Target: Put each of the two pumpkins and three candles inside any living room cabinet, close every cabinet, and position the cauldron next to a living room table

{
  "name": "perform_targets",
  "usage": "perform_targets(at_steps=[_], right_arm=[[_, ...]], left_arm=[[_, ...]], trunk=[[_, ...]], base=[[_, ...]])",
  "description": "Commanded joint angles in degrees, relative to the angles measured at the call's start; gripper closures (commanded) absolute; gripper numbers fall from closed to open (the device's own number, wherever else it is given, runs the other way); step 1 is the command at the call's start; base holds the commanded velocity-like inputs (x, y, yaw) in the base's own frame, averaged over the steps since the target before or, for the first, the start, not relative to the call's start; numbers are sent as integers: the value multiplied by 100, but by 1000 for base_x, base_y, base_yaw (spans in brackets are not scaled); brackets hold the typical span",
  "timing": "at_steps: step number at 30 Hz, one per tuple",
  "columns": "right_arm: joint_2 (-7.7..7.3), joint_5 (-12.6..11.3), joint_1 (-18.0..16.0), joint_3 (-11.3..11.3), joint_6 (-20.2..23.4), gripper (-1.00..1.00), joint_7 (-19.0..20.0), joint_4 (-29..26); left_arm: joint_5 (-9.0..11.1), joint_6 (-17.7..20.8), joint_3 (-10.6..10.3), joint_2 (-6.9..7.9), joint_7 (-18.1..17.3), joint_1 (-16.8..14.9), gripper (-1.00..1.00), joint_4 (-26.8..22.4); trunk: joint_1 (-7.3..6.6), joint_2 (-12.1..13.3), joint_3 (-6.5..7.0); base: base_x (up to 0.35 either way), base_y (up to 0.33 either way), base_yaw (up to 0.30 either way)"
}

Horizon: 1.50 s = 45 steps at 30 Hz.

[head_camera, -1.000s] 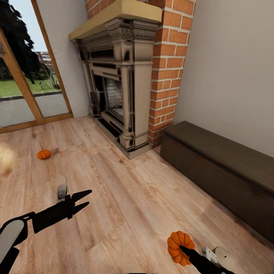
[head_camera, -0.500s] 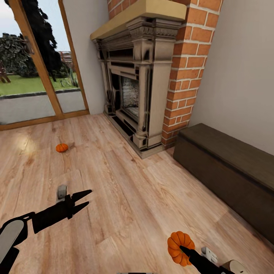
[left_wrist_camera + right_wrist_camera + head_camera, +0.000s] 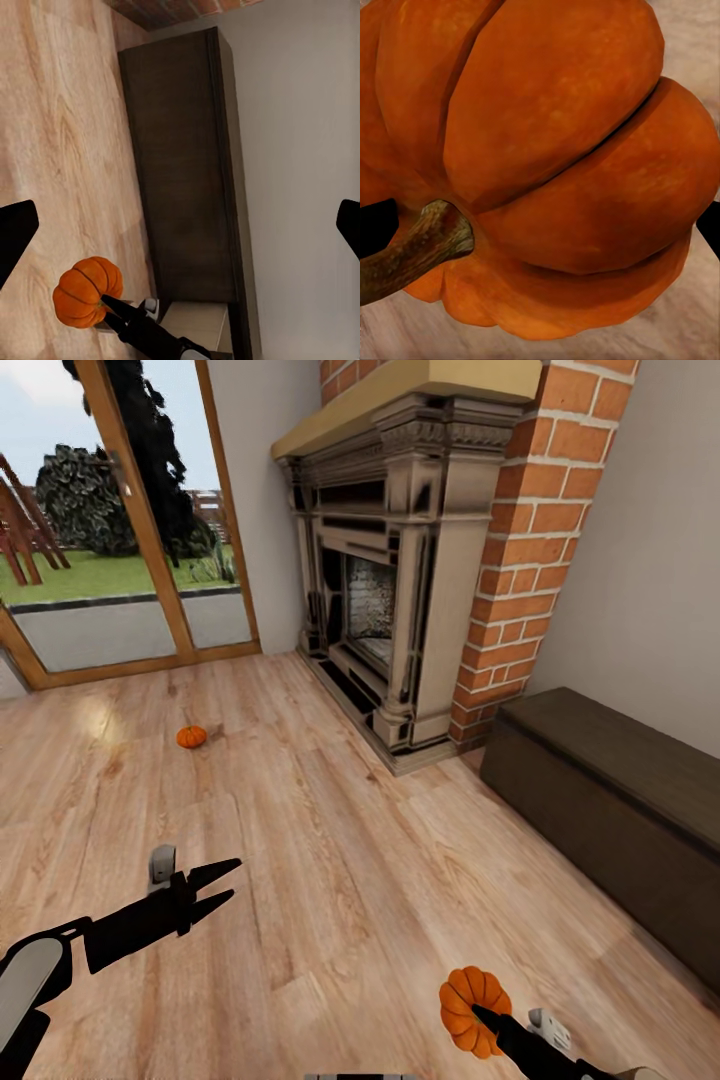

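Head view | right fingers (image 3: 482, 1015) clamp pumpkin (image 3: 470, 1005) (stem sideways) | left fingers (image 3: 222, 885) spread, empty

Your right wrist camera sits tight on the pumpkin (image 3: 555, 165), orange ribs bulging, brown stem (image 3: 412, 247) jutting toward eight o'clock, dark fingertips (image 3: 376, 225) at the edges, pale wood floor (image 3: 690, 315) behind.

We see a stone fireplace (image 3: 395, 575) standing against a red brick chimney (image 3: 525, 550), with a tan mantel (image 3: 400, 395) on top. To its left, a wood-framed glass door (image 3: 130, 530) looks out on grass (image 3: 90, 575) and dark trees (image 3: 85, 510). A light wood plank floor (image 3: 330, 880) runs up to the pale wall (image 3: 665, 560).
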Motion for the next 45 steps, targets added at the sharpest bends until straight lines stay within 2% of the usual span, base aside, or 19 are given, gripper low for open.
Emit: perform_targets(at_steps=[1,8,19,24,28,31,34,35,36,38,41,45], right_arm=[[-3,-60,-2,27,26,100,36,-2],[-3,-60,-2,26,23,100,47,-2],[-11,-52,-2,27,31,100,39,-5],[-11,-35,-2,27,32,100,38,-23],[-24,-26,-2,44,52,100,5,-402],[-28,-25,-2,66,115,100,-51,-979],[-65,-9,-63,67,501,100,-551,-1920],[-74,24,-108,64,613,100,-813,-2145],[-77,93,-161,59,724,100,-1245,-2406],[-75,223,-270,56,813,100,-1709,-2606],[-57,430,-434,54,924,100,-2030,-2715],[-57,594,-477,52,1037,100,-2096,-2753]], left_arm=[[-51,22,6,-1,-55,-1,-100,9],[-50,22,11,-1,-55,-3,-100,31],[-50,22,15,-1,-56,-4,-100,42],[-50,22,15,-1,-63,-4,-100,42],[-50,22,15,-1,-64,1,-100,35],[-50,19,22,-1,-64,4,-100,34],[-60,15,30,-1,-64,4,-100,34],[-67,15,31,-1,-64,4,-100,33],[-86,14,36,10,-60,4,-100,29],[-93,12,32,138,-57,4,-100,30],[-90,6,28,409,-39,4,-100,33],[-108,4,32,579,-30,4,-100,45]], trunk=[[-1,-2,-6],[-1,-2,-26],[-1,-2,-27],[-1,-2,-36],[-1,-2,-48],[-1,-2,-59],[-1,-2,-72],[-1,-2,-76],[-1,-2,-82],[-1,-2,-93],[-1,-2,-110],[-1,-2,-133]], base=[[0,89,3],[54,113,1],[219,238,1],[261,230,177],[267,118,254],[69,23,258],[13,4,241],[4,2,232],[2,1,225],[1,0,218],[0,0,213],[0,0,211]])
